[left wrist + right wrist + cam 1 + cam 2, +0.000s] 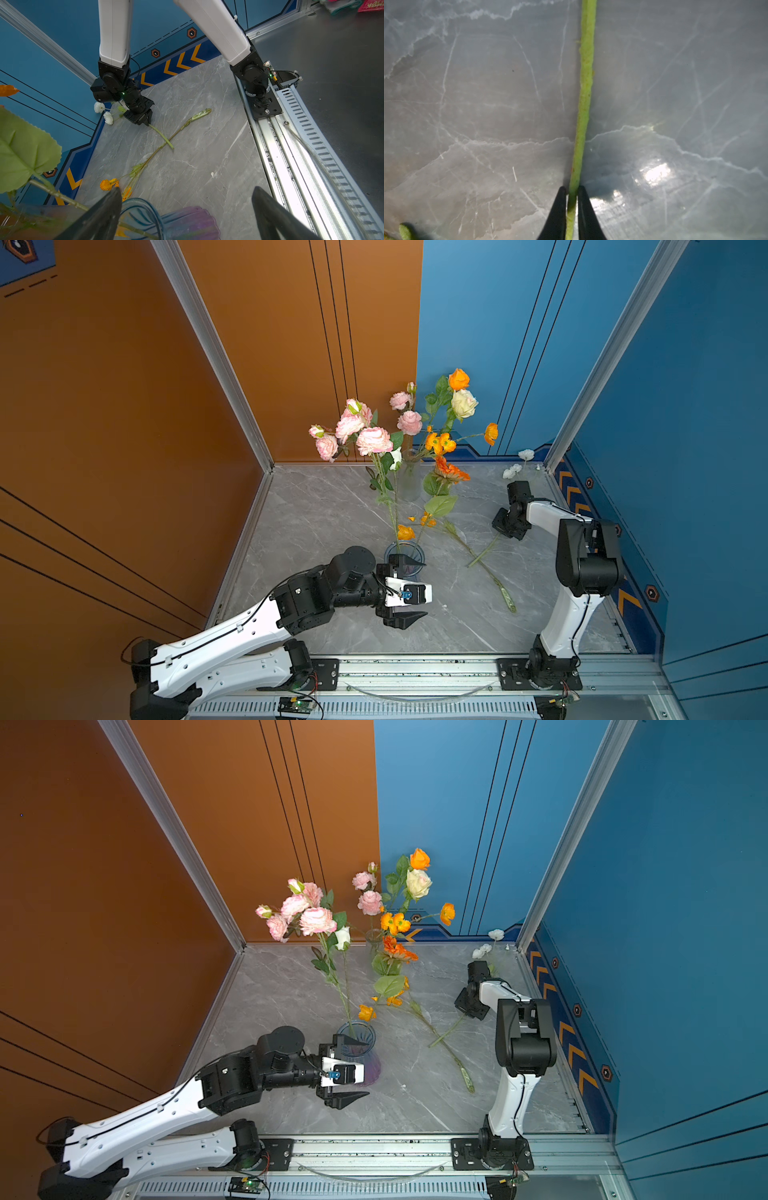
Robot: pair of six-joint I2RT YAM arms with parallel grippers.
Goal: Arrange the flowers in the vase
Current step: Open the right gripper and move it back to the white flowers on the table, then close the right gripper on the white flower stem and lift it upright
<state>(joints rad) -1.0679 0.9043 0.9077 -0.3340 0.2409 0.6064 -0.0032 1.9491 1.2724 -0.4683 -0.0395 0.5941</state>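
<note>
A blue-and-purple glass vase stands near the front and holds pink flowers on long stems. My left gripper is open wide, and the vase sits between its fingers, close to one of them. A white flower lies at the back right. My right gripper is shut on its green stem, low on the table. An orange flower lies flat, its stem crossing under the white flower's stem.
A clear vase at the back holds pink, orange and cream blooms. Walls close in the marble table on the left, back and right. A metal rail runs along the front edge.
</note>
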